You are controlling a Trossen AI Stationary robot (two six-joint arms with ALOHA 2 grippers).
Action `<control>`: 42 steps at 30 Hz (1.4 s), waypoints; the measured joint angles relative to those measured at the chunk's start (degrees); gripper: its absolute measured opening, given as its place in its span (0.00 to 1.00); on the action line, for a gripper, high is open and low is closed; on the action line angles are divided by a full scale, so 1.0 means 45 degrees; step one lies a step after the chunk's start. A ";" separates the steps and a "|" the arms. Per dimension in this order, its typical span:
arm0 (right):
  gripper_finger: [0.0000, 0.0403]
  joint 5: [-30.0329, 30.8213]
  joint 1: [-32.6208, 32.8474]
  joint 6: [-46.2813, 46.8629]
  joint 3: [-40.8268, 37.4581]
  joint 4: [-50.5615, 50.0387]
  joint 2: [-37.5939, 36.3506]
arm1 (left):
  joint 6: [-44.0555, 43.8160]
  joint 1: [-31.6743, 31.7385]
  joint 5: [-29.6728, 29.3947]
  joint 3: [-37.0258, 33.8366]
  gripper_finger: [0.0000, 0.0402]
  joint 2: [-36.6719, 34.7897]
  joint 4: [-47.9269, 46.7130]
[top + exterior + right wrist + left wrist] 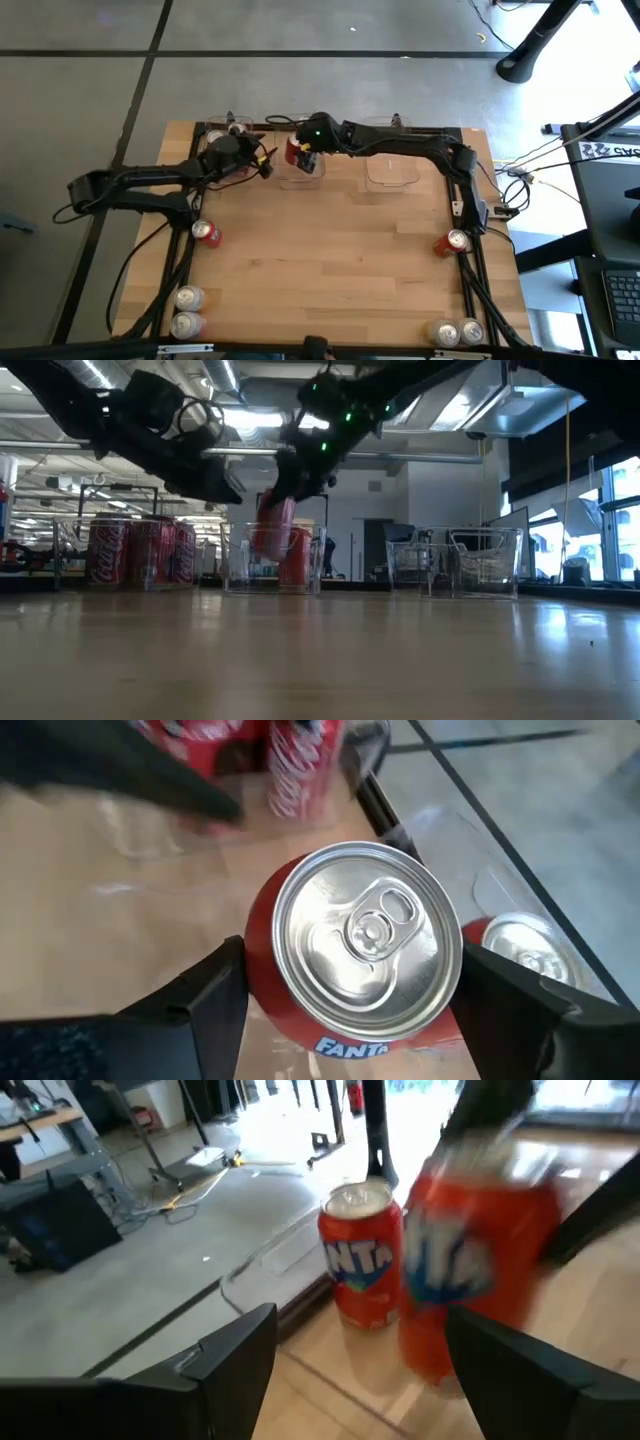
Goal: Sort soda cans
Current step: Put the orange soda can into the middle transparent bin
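Soda cans are seen around the wooden table. Relative to the middle clear bin, a Fanta can is held above it, pinched by the right gripper, its long axis slightly tilted, silver top up. A second Fanta can is stood upright inside that bin. Beside the bin, the left gripper is held with its fingers spread, nothing between them. Coca-Cola cans are stood upright left of it.
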 joint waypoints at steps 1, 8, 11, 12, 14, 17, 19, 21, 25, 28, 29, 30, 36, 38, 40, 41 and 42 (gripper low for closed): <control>0.70 0.0093 -0.0072 -0.0006 0.0000 0.0065 0.0190 | -0.0174 -0.0005 0.0001 0.0005 0.69 -0.0209 -0.0117; 0.70 0.0334 -0.0255 -0.0409 -0.0019 0.2169 0.1351 | -0.0434 -0.0003 -0.0033 0.0000 0.69 -0.1145 -0.0908; 0.70 0.0438 -0.0302 -0.0630 -0.0015 0.2578 0.1600 | -0.0434 -0.0015 -0.0046 0.0000 0.69 -0.1174 -0.1061; 0.70 0.0425 -0.0307 -0.0635 -0.0015 0.2585 0.1667 | -0.0423 -0.0015 -0.0050 0.0000 0.69 -0.1168 -0.1070; 0.70 0.0449 -0.0347 -0.0677 -0.0019 0.2615 0.1728 | -0.0419 -0.0015 -0.0045 0.0000 0.69 -0.1159 -0.1150; 0.71 0.0354 -0.0414 -0.0744 -0.0014 0.2814 0.1728 | -0.0414 -0.0015 -0.0050 0.0000 0.69 -0.1149 -0.1140; 0.72 0.0401 -0.0414 -0.0744 -0.0010 0.2820 0.1728 | -0.0420 -0.0015 -0.0050 0.0000 0.69 -0.1149 -0.1143; 0.75 0.0436 -0.0414 -0.0746 -0.0015 0.2800 0.1728 | -0.0424 -0.0015 -0.0050 0.0000 0.69 -0.1149 -0.1138; 0.81 0.0433 -0.0404 -0.0744 -0.0015 0.2889 0.1723 | -0.0424 -0.0015 -0.0050 0.0000 0.69 -0.1149 -0.1138; 0.85 0.0436 -0.0404 -0.0744 -0.0015 0.2844 0.1723 | -0.0424 -0.0015 -0.0050 0.0000 0.69 -0.1149 -0.1138; 0.86 0.0436 -0.0404 -0.0744 -0.0011 0.2950 0.1704 | -0.0424 -0.0015 -0.0050 0.0000 0.69 -0.1149 -0.1138; 0.86 0.0404 -0.0404 -0.0743 0.0002 0.2985 0.1674 | -0.0424 -0.0015 -0.0050 0.0000 0.69 -0.1149 -0.1143; 0.87 0.0441 -0.0404 -0.0744 0.0015 0.2978 0.1660 | -0.0422 -0.0015 -0.0050 0.0000 0.69 -0.1149 -0.1148; 0.87 0.0441 -0.0404 -0.0744 0.0015 0.3010 0.1660 | -0.0414 -0.0015 -0.0050 0.0000 0.69 -0.1149 -0.1148; 0.87 0.0460 -0.0403 -0.0744 0.0010 0.3011 0.1665 | -0.0409 -0.0015 -0.0050 0.0000 0.69 -0.1149 -0.1148; 0.87 0.0553 -0.0398 -0.0749 0.0010 0.3014 0.1665 | -0.0409 -0.0015 -0.0050 0.0000 0.69 -0.1149 -0.1148; 0.87 0.0717 -0.0385 -0.0745 0.0010 0.2963 0.1647 | -0.0392 -0.0015 -0.0051 0.0000 0.69 -0.1149 -0.1148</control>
